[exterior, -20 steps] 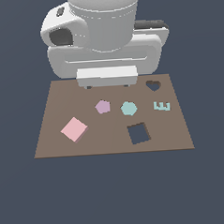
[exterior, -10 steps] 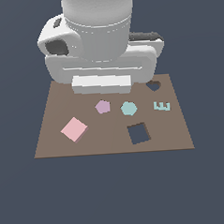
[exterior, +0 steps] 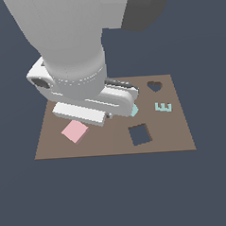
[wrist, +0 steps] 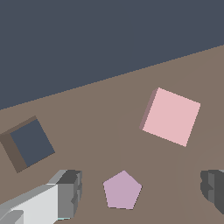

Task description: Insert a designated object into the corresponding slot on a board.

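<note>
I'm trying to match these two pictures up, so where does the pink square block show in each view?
Exterior view: the pink square block lies on the board toward the exterior view's left, partly under the arm.
Wrist view: the pink square block lies flat beside the lilac piece.
Shared landmark: the dark square slot.

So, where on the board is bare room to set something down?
In the exterior view, the brown board is bare along its near edge, between the pink square block and the square slot, and right of that slot, below the letter E. The middle is crowded: the arm hides it, and the open pincer straddles a lilac pentagon.
</note>
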